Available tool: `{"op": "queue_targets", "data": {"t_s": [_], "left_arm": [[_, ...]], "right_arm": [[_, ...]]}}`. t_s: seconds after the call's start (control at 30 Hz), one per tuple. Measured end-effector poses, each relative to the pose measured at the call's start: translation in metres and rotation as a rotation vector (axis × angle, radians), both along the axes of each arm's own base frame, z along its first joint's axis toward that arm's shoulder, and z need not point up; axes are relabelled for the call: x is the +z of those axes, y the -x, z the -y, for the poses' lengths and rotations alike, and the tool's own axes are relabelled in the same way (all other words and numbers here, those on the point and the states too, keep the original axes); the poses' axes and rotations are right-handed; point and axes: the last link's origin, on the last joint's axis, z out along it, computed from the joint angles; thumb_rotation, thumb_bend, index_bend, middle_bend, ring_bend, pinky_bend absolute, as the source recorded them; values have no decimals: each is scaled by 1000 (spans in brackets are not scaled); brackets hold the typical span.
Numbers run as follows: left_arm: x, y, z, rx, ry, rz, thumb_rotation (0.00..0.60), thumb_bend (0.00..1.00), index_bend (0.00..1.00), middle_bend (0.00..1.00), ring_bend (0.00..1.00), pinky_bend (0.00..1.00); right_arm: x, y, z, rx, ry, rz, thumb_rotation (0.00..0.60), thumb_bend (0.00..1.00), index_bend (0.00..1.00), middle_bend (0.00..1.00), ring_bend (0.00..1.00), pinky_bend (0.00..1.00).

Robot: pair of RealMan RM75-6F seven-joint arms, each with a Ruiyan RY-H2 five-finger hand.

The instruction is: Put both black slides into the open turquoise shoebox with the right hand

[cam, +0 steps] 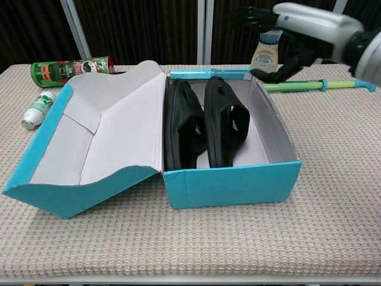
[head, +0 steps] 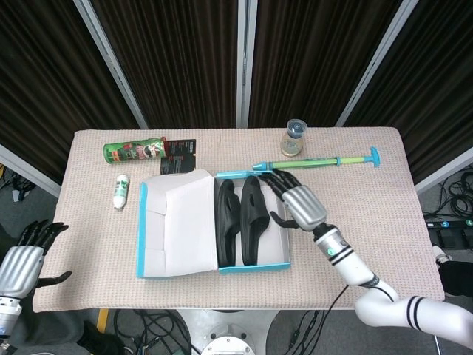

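Two black slides stand on edge side by side inside the open turquoise shoebox (head: 284,235) (cam: 238,182): one (head: 226,222) (cam: 181,128) by the lid, the other (head: 253,220) (cam: 225,122) to its right. My right hand (head: 297,203) (cam: 289,27) hovers above the box's right wall, fingers spread, holding nothing. My left hand (head: 21,262) hangs off the table's left front corner, fingers apart and empty; only the head view shows it.
The box lid (head: 179,222) (cam: 101,143) lies open to the left. Behind the box are a green-and-turquoise rod (head: 318,161) (cam: 315,84), a small bottle (head: 293,138) (cam: 265,44), a green can (head: 134,151) (cam: 71,65) and a dark packet (head: 179,155); a white bottle (head: 120,191) (cam: 39,107) lies to the left of the lid.
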Motion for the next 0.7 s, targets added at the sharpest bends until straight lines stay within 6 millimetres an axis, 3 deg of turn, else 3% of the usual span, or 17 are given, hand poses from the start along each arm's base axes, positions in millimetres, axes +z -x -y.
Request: {"op": "queue_targets", "data": {"t_s": [0.17, 0.33, 0.5, 0.7], "left_arm": [[-3, 2, -5, -7, -42, -18, 600, 28, 165, 120, 41, 36], [-6, 3, -9, -7, -76, -61, 600, 28, 165, 120, 41, 34], [-10, 4, -12, 12, -87, -86, 600, 28, 165, 120, 41, 33], [-12, 0, -12, 10, -95, -86, 600, 28, 165, 120, 41, 31]], "right_arm": [[46, 64, -34, -125, 223, -137, 600, 327, 0, 69, 0, 103], [80, 130, -89, -283, 316, -216, 600, 327, 0, 8, 0, 41], [101, 163, -136, -370, 345, -178, 600, 327, 0, 0, 0, 0], [115, 180, -180, -396, 348, -133, 600, 327, 0, 0, 0, 0]]}}
